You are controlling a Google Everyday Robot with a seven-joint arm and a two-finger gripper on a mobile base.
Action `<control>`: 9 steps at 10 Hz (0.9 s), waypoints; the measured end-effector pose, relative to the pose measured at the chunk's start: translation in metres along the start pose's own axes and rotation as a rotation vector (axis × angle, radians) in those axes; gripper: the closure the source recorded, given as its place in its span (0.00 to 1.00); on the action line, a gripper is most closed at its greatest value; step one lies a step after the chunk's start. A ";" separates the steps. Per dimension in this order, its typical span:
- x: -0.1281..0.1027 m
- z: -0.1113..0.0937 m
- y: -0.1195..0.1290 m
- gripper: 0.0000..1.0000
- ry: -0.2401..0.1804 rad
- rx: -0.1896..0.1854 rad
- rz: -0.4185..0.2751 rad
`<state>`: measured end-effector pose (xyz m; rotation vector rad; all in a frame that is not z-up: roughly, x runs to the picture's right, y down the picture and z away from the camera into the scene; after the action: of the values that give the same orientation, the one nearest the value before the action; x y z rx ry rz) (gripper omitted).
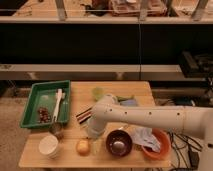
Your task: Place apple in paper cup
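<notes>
The apple (82, 146), small, round and yellow-orange, lies on the wooden table (125, 89) near its front edge. The white paper cup (49, 146) stands upright to the left of the apple, a short gap apart. My white arm reaches in from the right and bends down over the table's middle. The gripper (93, 135) hangs at its end, just above and to the right of the apple. It holds nothing that I can see.
A maroon bowl (119, 143) sits right of the apple. An orange bowl (161, 147) holding a white crumpled thing (144, 136) is further right. A green tray (45, 100) with utensils stands at the left. A small green cup (97, 92) and a dark striped packet (83, 114) sit behind the arm.
</notes>
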<state>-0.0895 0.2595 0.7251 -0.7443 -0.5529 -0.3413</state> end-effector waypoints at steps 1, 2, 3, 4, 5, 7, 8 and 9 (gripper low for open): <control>0.003 0.005 0.004 0.20 -0.004 -0.011 -0.001; 0.008 0.012 0.009 0.20 -0.012 -0.023 0.004; 0.010 0.016 0.011 0.20 -0.018 -0.028 0.007; 0.010 0.017 0.012 0.20 -0.024 -0.031 0.008; 0.007 0.018 0.013 0.20 -0.034 -0.033 0.008; -0.001 0.023 0.014 0.20 -0.061 -0.036 0.005; -0.005 0.027 0.015 0.26 -0.073 -0.040 0.003; -0.007 0.032 0.016 0.36 -0.074 -0.040 0.006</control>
<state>-0.0985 0.2937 0.7315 -0.7996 -0.6147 -0.3212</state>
